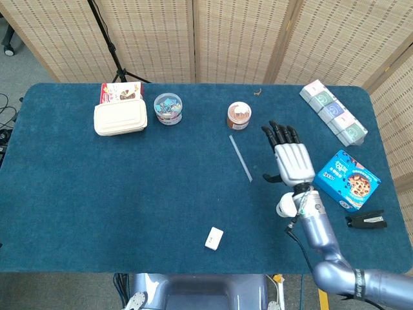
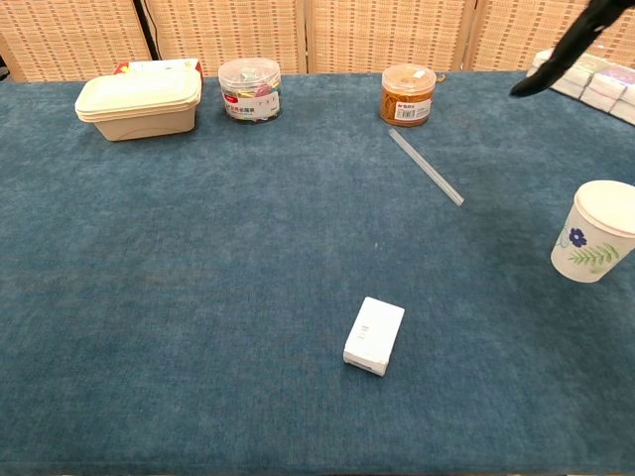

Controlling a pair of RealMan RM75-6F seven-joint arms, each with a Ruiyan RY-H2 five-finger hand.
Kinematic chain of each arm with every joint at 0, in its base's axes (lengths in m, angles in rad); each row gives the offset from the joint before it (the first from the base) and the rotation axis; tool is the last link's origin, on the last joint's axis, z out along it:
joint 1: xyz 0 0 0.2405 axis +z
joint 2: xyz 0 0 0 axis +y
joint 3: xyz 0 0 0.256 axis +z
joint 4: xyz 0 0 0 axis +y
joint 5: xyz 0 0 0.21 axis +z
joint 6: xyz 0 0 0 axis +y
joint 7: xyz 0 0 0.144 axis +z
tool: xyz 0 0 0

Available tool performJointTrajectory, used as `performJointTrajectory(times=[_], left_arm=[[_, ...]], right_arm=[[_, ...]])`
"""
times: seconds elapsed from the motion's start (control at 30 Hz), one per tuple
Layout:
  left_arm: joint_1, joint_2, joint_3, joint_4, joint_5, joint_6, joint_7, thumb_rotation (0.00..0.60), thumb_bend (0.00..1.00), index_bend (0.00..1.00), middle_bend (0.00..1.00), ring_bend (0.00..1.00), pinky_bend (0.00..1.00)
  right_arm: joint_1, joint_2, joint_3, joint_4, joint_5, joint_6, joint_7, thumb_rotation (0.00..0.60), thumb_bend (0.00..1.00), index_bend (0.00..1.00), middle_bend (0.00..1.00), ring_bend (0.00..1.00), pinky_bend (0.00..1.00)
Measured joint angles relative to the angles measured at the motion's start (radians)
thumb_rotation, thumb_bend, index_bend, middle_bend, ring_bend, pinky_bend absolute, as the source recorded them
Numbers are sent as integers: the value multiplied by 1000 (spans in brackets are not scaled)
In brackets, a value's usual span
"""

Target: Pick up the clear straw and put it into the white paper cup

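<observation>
Lying flat, clear straw angled jar-to-cup diagonally.

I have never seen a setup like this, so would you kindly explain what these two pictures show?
One picture looks down from the robot's head, the other looks forward from its chest. The robot's right hand, a metal hand with dark fingers spread, hovers above the blue table holding nothing. Its left hand is out of view. The clear straw lies flat near an orange jar. The white paper cup stands upright, empty.
</observation>
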Motion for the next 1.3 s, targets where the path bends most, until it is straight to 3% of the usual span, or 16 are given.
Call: performJointTrajectory(times=[0.7, 1.03, 1.3], left_arm=[[-21, 5, -8, -31, -33, -54, 38, 600, 0, 0, 0, 0, 0], [-21, 7, -10, -38, -43, -62, 40, 600, 0, 0, 0, 0, 0], [-22, 6, -9, -41, -44, -66, 48, 600, 0, 0, 0, 0, 0]], right_arm=[[168, -301, -90, 391, 160, -64, -132, 600, 0, 0, 0, 0, 0], [192, -350, -80, 463, 192, -80, -120, 600, 0, 0, 0, 0, 0], [196, -404, -79, 565, 158, -79, -73, 600, 0, 0, 0, 0, 0]])
